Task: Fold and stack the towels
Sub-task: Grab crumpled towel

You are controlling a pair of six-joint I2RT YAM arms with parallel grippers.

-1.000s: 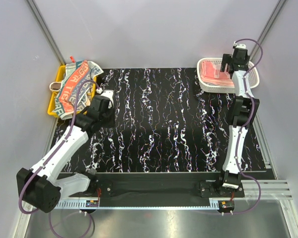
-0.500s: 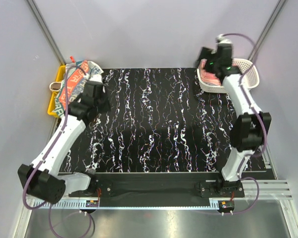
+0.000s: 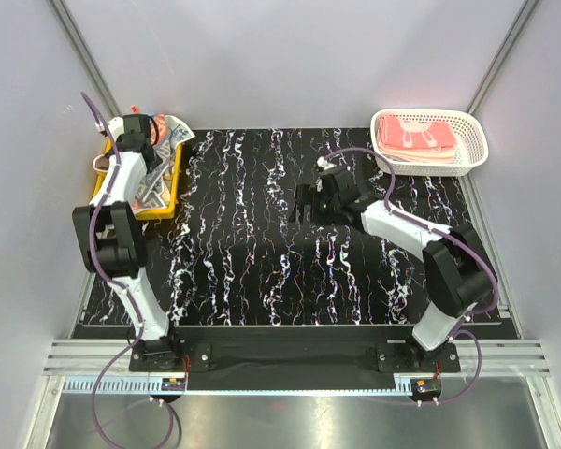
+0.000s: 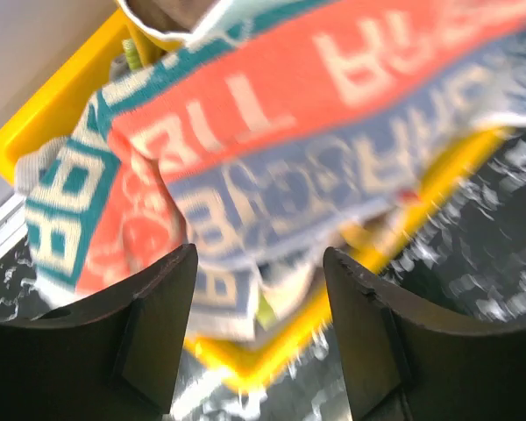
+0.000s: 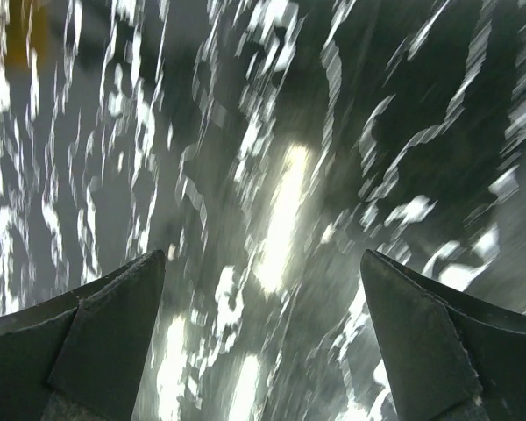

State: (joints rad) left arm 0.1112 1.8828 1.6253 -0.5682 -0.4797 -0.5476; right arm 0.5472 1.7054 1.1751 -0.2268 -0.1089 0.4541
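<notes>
A crumpled cream towel with red and teal letter blocks lies heaped in the yellow tray at the back left. My left gripper hovers over that tray, open. In the left wrist view the lettered towel fills the frame just beyond the open left gripper, with nothing between the jaws. Folded pink towels rest in the white lattice basket at the back right. My right gripper is open and empty, low over the middle of the black marbled mat.
The yellow tray's middle sits under the left fingers. The mat spans the table between the tray and the basket. Grey walls and metal rails close the cell in on the left, back and right.
The left arm swung back and left over the tray and its jaws widened. The right arm left the basket and reached down to the mat's middle, still open.
</notes>
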